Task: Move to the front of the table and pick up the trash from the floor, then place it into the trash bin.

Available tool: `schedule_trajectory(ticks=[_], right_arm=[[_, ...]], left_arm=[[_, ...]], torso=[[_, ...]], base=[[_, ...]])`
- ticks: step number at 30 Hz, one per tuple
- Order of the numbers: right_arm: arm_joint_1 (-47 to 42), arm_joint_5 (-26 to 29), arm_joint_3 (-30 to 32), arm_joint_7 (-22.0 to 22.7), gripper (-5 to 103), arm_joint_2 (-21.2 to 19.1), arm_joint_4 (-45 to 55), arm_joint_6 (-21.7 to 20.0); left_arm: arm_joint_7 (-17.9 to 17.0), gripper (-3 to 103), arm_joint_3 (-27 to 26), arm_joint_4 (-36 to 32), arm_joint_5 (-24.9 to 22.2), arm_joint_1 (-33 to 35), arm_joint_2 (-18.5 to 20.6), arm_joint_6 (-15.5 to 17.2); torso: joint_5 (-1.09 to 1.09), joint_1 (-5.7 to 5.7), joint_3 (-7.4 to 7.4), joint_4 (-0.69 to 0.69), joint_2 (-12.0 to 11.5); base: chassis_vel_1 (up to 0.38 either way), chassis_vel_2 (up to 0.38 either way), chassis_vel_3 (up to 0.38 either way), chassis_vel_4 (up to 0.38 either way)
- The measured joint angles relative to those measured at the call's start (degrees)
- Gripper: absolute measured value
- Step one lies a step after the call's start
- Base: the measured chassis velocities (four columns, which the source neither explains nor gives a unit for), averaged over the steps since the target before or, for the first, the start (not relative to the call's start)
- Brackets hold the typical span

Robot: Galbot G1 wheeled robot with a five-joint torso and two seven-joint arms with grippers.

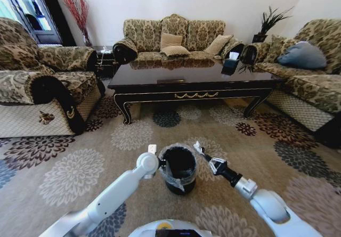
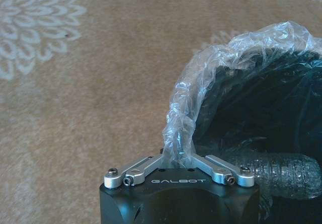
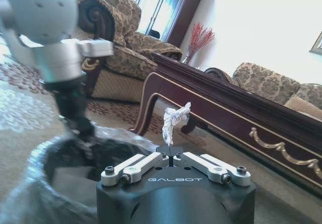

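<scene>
Black trash bin (image 1: 179, 168) on patterned carpet (image 1: 80, 173), just in front of robot, well short of dark desk (image 1: 194, 80). Left gripper (image 1: 160, 165) at bin's left rim, fingers pinched shut on clear liner (image 2: 181, 123) folded over edge. Right gripper (image 1: 200, 150) just right of rim, raised, fingers closed on crumpled white paper (image 3: 173, 121). Clear plastic bottle (image 2: 282, 171) lying inside bin. Sofas around desk.
</scene>
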Motion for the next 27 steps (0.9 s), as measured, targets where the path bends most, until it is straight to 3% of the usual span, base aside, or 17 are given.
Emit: schedule_trajectory(ticks=[11,12,14,18,22,24,27], right_arm=[[-1.2,-1.1,-1.6,0.2,-2,0.5,1.2,-0.7],[-1.2,-1.2,-1.7,0.2,9,0.5,1.2,-0.8],[-1.2,-1.2,-1.7,0.2,9,0.5,1.2,-0.8],[-1.2,-1.2,-1.7,0.2,30,0.5,1.1,-0.9],[-1.2,-1.2,-1.7,0.2,35,0.6,1.1,-0.9],[-1.4,-1.4,-1.7,0.2,51,0.9,1.1,-0.9],[-1.5,-1.5,-1.7,0.5,57,1.0,1.1,-0.9]], left_arm=[[-1.1,0,1.6,-2.2,-0.7,-0.4,-0.6,0.0],[-1.1,0,1.6,-2.8,-0.7,-0.3,-0.4,0.0],[-1.1,0,1.6,-3.1,-0.7,-0.3,-0.3,0.0],[-1.1,0,1.2,-3.9,-0.7,0.0,0.7,0.0],[-1.1,0,0.8,-4.2,-0.7,0.2,1.3,0.0],[-1.1,0,0.2,-4.4,-0.7,0.7,1.7,0.0],[-1.0,0,-0.4,-4.5,-0.7,1.0,2.1,0.0]], torso=[[0.0,0.0,0.0,0.01,0.0],[0.0,0.0,0.0,0.01,0.0],[0.0,0.0,0.0,0.0,0.0],[0.0,0.0,0.0,0.01,0.0],[0.0,0.0,0.0,0.01,0.0],[0.0,0.01,0.0,0.0,0.0],[-0.01,0.01,0.0,0.0,0.0]], base=[[0.0,0.0,0.0,0.0],[0.0,0.0,0.0,0.0],[0.0,0.0,0.0,0.0],[0.0,0.0,0.0,0.0],[0.0,0.0,0.0,0.0],[0.0,0.0,0.0,0.0],[0.0,0.0,0.0,0.0]])
